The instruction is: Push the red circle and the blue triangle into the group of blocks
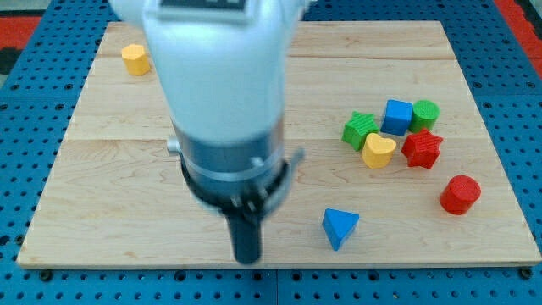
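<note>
Wooden board (127,169) on blue pegboard (25,127) | my tip (246,259) bare, left of blue triangle (340,227)

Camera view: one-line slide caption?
My tip sits left of the blue triangle; red circle lies below the block group.

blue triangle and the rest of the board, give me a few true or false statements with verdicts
1. The blue triangle touches the red circle. False: they lie apart.
2. My tip is to the view's left of the blue triangle, not touching it. True.
3. The yellow heart sits in the group beside the green star. True.
4. The red star lies alone at the view's top left. False: a yellow block lies there.
5. The blue cube is next to the green block. True.
</note>
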